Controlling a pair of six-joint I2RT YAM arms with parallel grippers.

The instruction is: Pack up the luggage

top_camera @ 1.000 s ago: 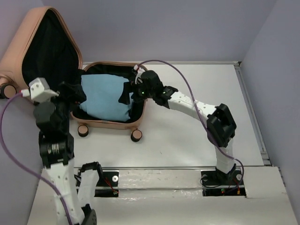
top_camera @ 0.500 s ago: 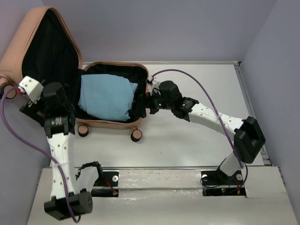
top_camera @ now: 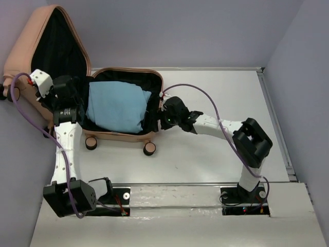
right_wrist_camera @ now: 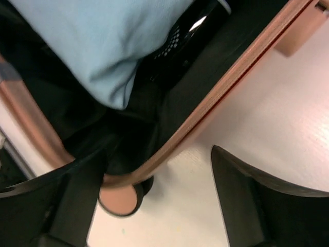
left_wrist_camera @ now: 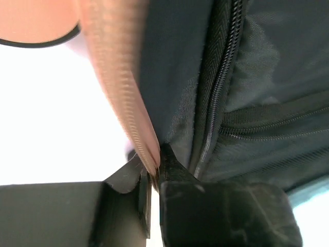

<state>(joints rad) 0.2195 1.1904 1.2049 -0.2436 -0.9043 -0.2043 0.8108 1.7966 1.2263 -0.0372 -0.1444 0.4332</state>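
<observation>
The luggage [top_camera: 121, 137] sits open at about 10 o'clock on the white worktop [top_camera: 221, 92]. It is a smooth, peach-pink hard shell with rounded corners and a matte black fabric lining. Its base lies flat, and the lid stands up from the base's 9 o'clock side, tilted away towards the wall. Two small peach-capped wheels [top_camera: 149, 148] stick out along the base's 6 o'clock edge. A soft light-blue cloth [top_camera: 115, 105], folded into a plump, slightly creased pad, fills most of the base. The left wrist view shows the lid up close, with a ribbed peach rim, woven black lining, and a black zip [left_wrist_camera: 218, 77] running beside stitched webbing. The left fingers [left_wrist_camera: 163, 174] are pinched narrow on that rim, one tip on the shell side and one on the lining side, at the lid's edge by the base's 9 o'clock end. The right fingers [top_camera: 161, 114] are spread wide at the base's 3 o'clock side. They straddle the curved rim near the corner, one over the lining and the other over bare worktop. From the right wrist view I cannot tell whether either one touches the shell.
</observation>
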